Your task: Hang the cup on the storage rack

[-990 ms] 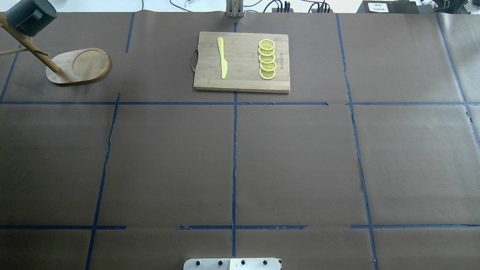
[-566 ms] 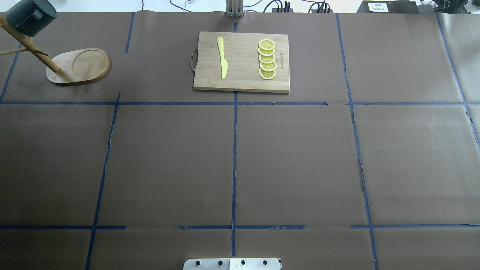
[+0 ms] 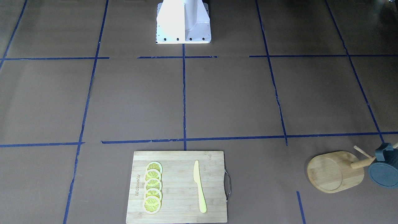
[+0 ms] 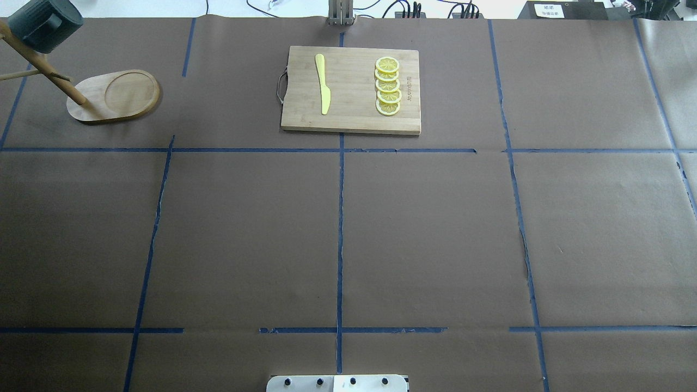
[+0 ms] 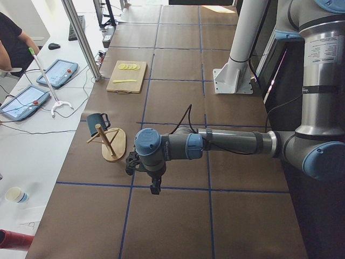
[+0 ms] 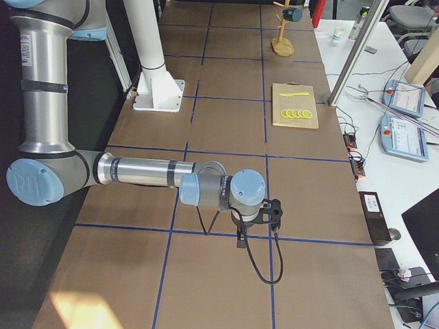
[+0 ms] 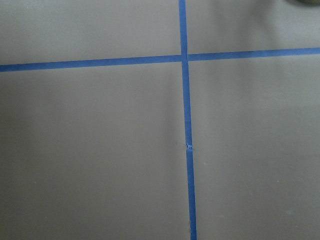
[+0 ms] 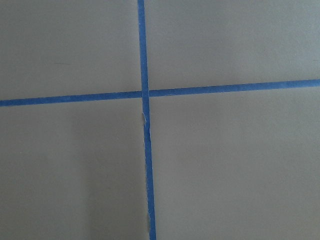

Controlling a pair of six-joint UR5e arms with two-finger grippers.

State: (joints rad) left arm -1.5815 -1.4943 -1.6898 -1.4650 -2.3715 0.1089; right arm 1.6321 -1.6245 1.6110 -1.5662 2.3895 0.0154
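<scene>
The dark blue-grey cup (image 4: 43, 24) hangs on a peg of the wooden storage rack (image 4: 114, 95) at the table's far left corner. Its flat round bottom faces the front-facing view (image 3: 385, 175), next to the rack's base (image 3: 335, 171). Cup (image 5: 98, 121) and rack (image 5: 111, 144) also show in the exterior left view. My left gripper (image 5: 154, 186) hovers over the table a little way from the rack. My right gripper (image 6: 241, 240) hovers over a tape crossing, far from the rack (image 6: 281, 31). I cannot tell whether either is open or shut. The wrist views show only paper and tape.
A bamboo cutting board (image 4: 351, 90) lies at the far middle, with a yellow knife (image 4: 323, 84) and several lemon slices (image 4: 387, 86) on it. The robot's white base (image 3: 183, 21) stands at the near edge. Blue tape lines grid the brown paper.
The cup has not moved on its peg. Nothing differs in the top view.
</scene>
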